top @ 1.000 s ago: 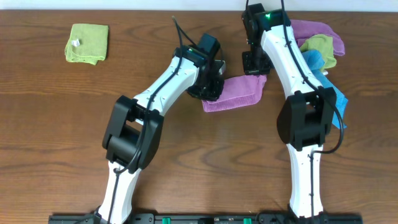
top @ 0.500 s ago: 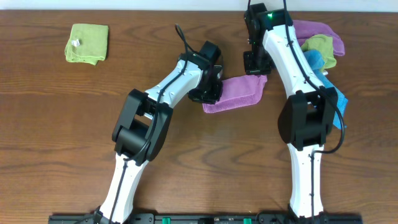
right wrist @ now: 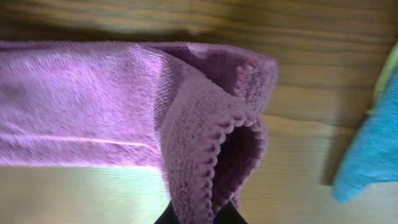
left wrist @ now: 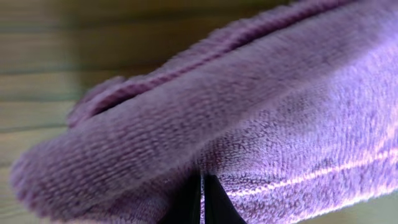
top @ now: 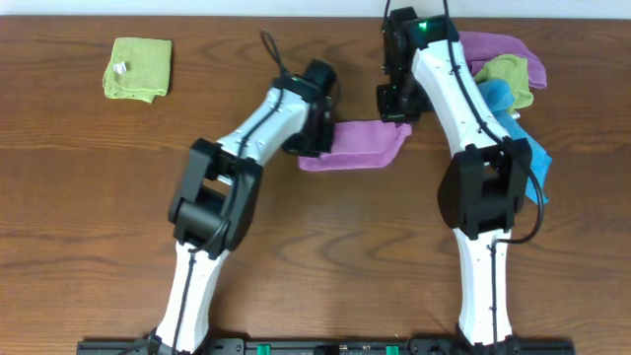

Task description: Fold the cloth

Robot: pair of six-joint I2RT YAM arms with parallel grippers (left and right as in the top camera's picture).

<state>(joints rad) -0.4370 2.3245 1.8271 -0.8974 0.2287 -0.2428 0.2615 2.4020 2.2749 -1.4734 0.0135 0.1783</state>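
Dragging the purple cloth (top: 353,146) leftward over the brown desk (top: 99,217) from its spot of half a second ago, with both arms swung the same way. Shows the left hand (top: 320,146) shut tight on the cloth's left end, dark fingertips (left wrist: 214,208) pressed together in the fuzzy pile in the left wrist view. Shows the right hand (top: 396,120) pinched closed on the upper right corner, fingertips (right wrist: 229,215) nipping a doubled, looped edge in the right wrist view. Presents the cloth as a flat, folded strip near the desk's middle, stretched between the two hands and tilted slightly up to the right. Has a folded green cloth (top: 138,68) well apart at far left, with a small white tag on top. Has a heap of purple, green and blue cloths (top: 508,69) at far right, just beside the right arm, with a blue corner at the right edge of the right wrist view.
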